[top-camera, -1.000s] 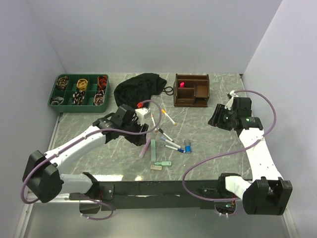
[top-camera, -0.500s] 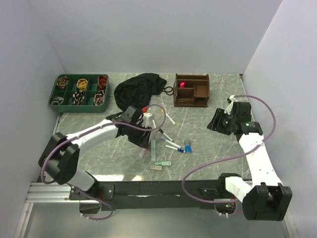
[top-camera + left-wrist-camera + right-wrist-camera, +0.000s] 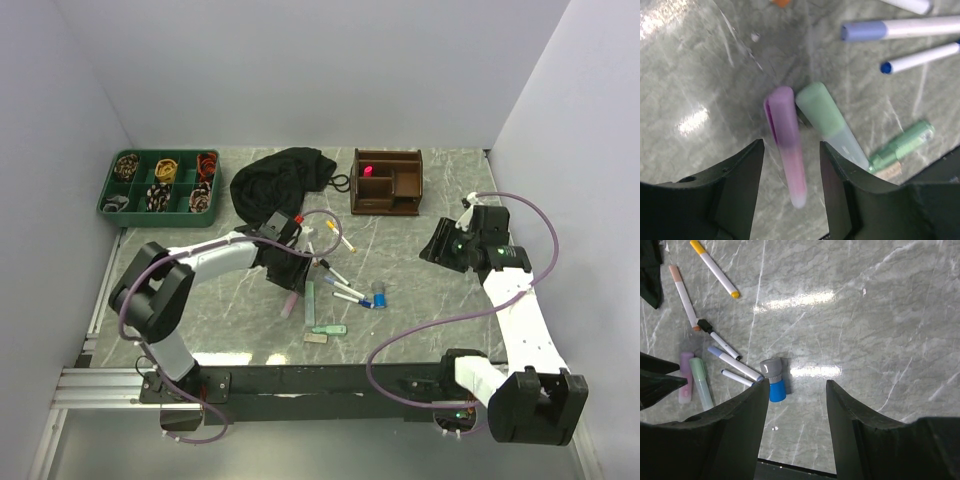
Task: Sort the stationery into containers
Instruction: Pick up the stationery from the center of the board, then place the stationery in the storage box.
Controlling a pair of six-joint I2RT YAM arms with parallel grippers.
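The stationery lies scattered mid-table: a pink highlighter [image 3: 289, 303] [image 3: 786, 145], a green highlighter [image 3: 309, 298] [image 3: 827, 120], white pens [image 3: 345, 290] [image 3: 900, 30], a blue-capped piece [image 3: 379, 296] [image 3: 774, 380], a small green piece [image 3: 328, 329] and a grey eraser [image 3: 315, 338]. My left gripper [image 3: 291, 278] [image 3: 791, 150] is open and low over the table, one jaw on each side of the pink highlighter with a gap on both sides. My right gripper [image 3: 441, 241] [image 3: 797, 385] hovers open at the right, holding nothing. The wooden organiser [image 3: 386, 182] and green tray [image 3: 160, 186] stand at the back.
A black cloth [image 3: 280, 180] is heaped between the two containers, just behind the left arm. The green tray's compartments hold coiled items. A yellow-tipped pen [image 3: 340, 236] [image 3: 715, 268] and a pink-tipped pen [image 3: 684, 296] lie behind the cluster. Walls enclose the table on three sides.
The left arm has reached forward and right, lowering its gripper over the pink highlighter, and its jaws have narrowed slightly. The right arm has shifted only a little.
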